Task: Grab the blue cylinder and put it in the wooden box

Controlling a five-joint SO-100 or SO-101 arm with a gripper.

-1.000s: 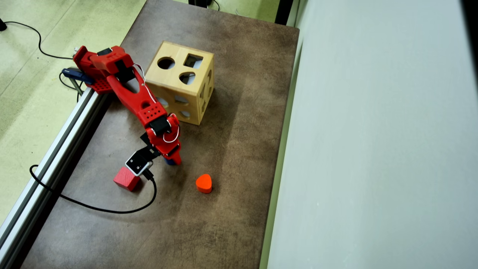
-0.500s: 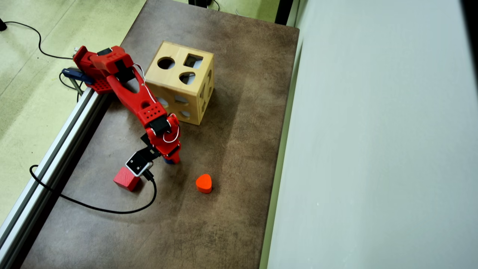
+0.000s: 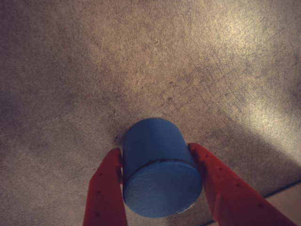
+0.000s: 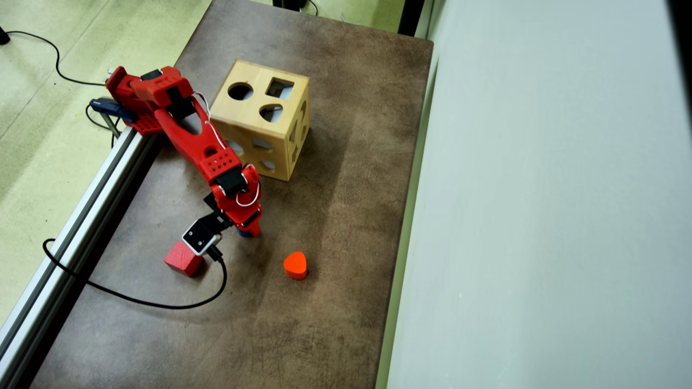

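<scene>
Fingers of my red two-finger gripper point(image 3: 162, 188) sit nearest the wrist camera, one on each side of the small solid blue cylinder point(image 3: 160, 172), and both red fingers point(image 3: 106, 193) look pressed against its curved wall, so I read the gripper as pinching the cylinder. It lies squarely between the fingertips, one flat round end turned toward the lens and the other toward the brown mottled tabletop point(image 3: 155, 61); I cannot tell whether it rests on the table or is just clear of it. I judge the side grip was chosen so a flat end can lead into a round hole. From overhead, the cylinder point(image 4: 244, 233) shows only as a sliver of blue under the gripper point(image 4: 248, 231). At the near edge of that group sits a red wooden cube point(image 4: 183, 258) to the left, close beside the wrist camera, and an orange-red rounded-triangle block point(image 4: 295, 265) to the right, apart from the gripper. Farther back stands the large light-wood box point(image 4: 259, 127) with round, square and rounded-triangle holes on top, beside the arm's upper link, well apart from the cylinder.
</scene>
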